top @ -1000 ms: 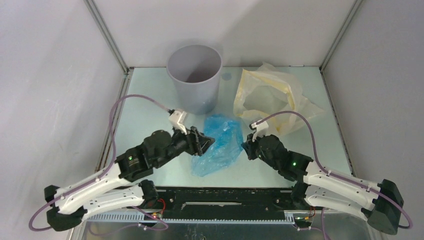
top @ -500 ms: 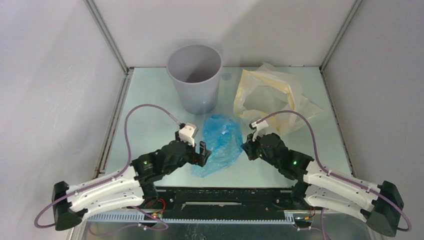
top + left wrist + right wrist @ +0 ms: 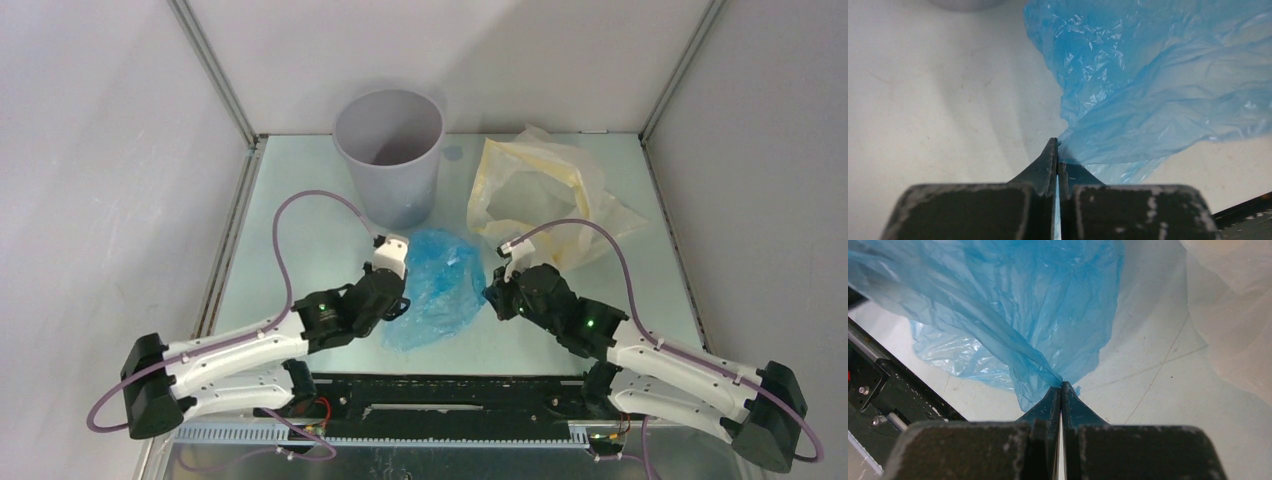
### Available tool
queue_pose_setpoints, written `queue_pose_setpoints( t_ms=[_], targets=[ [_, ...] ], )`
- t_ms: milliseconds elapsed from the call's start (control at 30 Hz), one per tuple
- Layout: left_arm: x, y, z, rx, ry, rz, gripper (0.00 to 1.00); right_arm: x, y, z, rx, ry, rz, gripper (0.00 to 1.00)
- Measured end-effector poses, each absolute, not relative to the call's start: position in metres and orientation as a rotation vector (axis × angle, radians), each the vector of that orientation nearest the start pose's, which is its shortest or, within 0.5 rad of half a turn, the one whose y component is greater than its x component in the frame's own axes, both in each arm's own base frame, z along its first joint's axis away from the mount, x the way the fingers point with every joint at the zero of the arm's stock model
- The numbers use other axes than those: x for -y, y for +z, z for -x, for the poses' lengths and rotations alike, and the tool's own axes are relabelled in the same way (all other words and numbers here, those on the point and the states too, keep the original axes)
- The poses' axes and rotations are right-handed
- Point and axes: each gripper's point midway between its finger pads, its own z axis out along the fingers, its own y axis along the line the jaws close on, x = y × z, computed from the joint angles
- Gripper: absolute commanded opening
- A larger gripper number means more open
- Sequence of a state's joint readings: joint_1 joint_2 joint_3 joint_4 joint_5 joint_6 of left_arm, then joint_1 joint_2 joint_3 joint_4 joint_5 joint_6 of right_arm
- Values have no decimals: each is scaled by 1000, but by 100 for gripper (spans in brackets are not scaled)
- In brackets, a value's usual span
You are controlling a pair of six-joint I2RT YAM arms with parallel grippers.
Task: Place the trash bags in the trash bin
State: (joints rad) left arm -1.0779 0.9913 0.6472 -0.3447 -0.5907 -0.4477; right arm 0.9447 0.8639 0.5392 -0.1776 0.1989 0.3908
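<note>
Left wrist view: the left fingers (image 3: 1044, 172) are pressing tight together, pinching a gathered fold of the blue bag (image 3: 1153, 95), which is fanning out toward 1 o'clock over the table (image 3: 933, 110).

Right wrist view: the right fingers (image 3: 1046, 404) are clamping shut on another bunched corner of the same film. The rest is spreading toward 11 o'clock, and the pale yellow bag (image 3: 1233, 315) is lying at 2 o'clock.

Top view: the blue bag is being held up above the table between the two arms, pinned at its 8 o'clock and 3 o'clock edges. The trash bin (image 3: 390, 190) is standing upright just beyond it at 11 o'clock, and nothing is going in yet.

The risk, as I'm judging it: this film is thin and slippery, so a hard pull apart could be tearing it or sliding it out of one pinch. Being limp and wide, it could also be draping over the rim instead of dropping in, or nudging the bin.

Against a second ago, the left fingers were standing open at the bag's edge and are now gripping. The right side is looking unchanged.
</note>
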Motion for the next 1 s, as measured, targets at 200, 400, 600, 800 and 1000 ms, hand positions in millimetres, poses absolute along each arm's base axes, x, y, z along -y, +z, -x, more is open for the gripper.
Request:
queue_pose_setpoints(
  t_ms=[200,400,600,800,1000],
  targets=[
    [209,214,-206,-2039,-310,-313,0,-228,176,-203,-2053,566,457,0],
    [182,367,-203,-1893,-402,-230,0,-248,324,-228,-1847,635,445,0],
    [136,501,-167,-1594,-673,-150,0,-246,465,-202,-1531,824,429,0],
    [142,406,-155,-1645,-726,-202,0,-251,380,-188,-1664,842,487,0],
    [179,172,-151,-2152,-509,-422,0,-246,143,-174,-2254,593,632,0]
  ],
)
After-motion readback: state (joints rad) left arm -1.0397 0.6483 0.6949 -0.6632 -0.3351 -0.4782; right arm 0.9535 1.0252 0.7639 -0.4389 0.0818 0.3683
